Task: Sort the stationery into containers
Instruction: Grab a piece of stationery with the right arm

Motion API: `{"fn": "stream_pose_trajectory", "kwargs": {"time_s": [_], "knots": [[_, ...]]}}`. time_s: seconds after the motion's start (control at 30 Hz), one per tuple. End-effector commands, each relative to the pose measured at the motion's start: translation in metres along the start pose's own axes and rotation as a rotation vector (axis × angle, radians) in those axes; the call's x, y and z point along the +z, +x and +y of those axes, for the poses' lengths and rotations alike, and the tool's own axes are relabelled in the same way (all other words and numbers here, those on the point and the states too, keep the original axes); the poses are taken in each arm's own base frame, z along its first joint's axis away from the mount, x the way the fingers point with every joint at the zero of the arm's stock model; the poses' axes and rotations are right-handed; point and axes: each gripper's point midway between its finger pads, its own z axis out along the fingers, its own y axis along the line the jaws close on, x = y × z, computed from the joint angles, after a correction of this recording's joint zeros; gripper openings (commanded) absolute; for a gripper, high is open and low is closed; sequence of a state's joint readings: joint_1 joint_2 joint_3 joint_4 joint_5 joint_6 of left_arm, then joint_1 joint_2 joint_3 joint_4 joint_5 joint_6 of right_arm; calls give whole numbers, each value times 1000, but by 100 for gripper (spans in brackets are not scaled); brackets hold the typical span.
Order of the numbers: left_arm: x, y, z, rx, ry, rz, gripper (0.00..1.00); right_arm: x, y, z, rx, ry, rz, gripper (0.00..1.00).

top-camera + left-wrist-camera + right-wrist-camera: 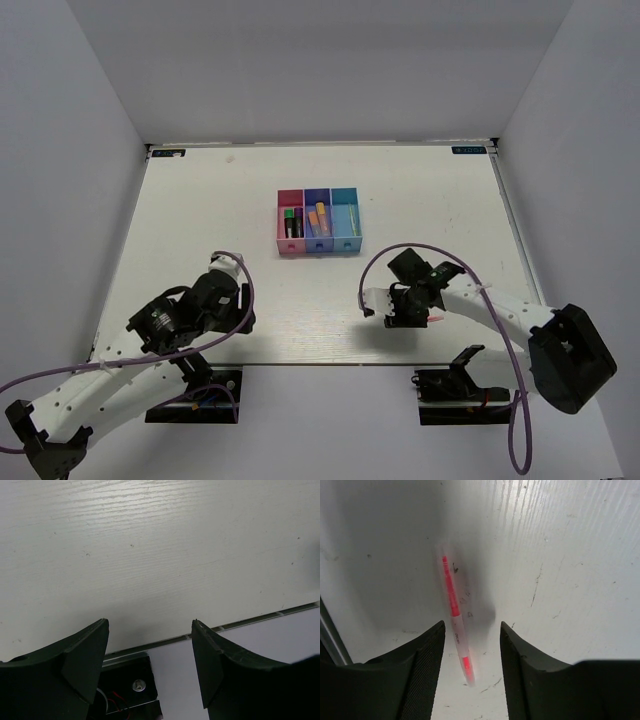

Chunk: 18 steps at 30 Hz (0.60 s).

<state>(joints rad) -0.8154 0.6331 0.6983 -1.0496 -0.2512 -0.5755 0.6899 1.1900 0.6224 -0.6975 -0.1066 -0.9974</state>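
Near edge first: the left gripper (pixel 150 625) hangs well above the front lip of the table (pixel 200 200), jaws parted wide, nothing between them – its wrist view shows only bare white board and, below the lip, the black base mount (pixel 132 690). In the top view that gripper (pixel 228 298) sits at the near left, well apart from the bins. To the right and about as near, the right gripper (pixel 472 625) is closing, its fingers (pixel 422 660) spread to either side of the thin pink-red pen (pixel 454 607). The pen lies flat on the board, running lengthwise into the gap, and I see neither pad touching it. From above, the right gripper (pixel 410 308) covers most of the pen; I make out only a pink sliver beside it. Further back, near mid-table, the three joined bins stand in a row – pink bin (pixel 291 246) on the left, dark blue-purple bin (pixel 318 245) in the middle, light blue bin (pixel 346 244) on the right. The black marker with green cap (pixel 288 222) lies in the pink one, with a second dark piece beside it that is too small for me to name. The orange highlighters (pixel 321 216) lie in the middle one, the thin yellow-green stick (pixel 354 220) in the light blue.
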Motion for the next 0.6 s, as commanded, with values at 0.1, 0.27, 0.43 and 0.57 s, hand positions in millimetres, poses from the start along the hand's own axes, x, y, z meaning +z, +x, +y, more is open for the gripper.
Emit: {"fn": "stream_pose_trajectory", "kwargs": {"time_s": [0.1,0.27,0.43,0.57], "knots": [[-3,0,6,-4,-16,-15,77,15,10,-4,-23,-43,39,49],[-4,1,8,-6,-22,-20,77,22,14,8,-16,-100,40,39],[-5,0,9,-5,-26,-25,77,33,26,22,-2,-146,68,1],[-4,1,10,-7,-31,-21,77,28,9,23,38,-177,9,0]]}}
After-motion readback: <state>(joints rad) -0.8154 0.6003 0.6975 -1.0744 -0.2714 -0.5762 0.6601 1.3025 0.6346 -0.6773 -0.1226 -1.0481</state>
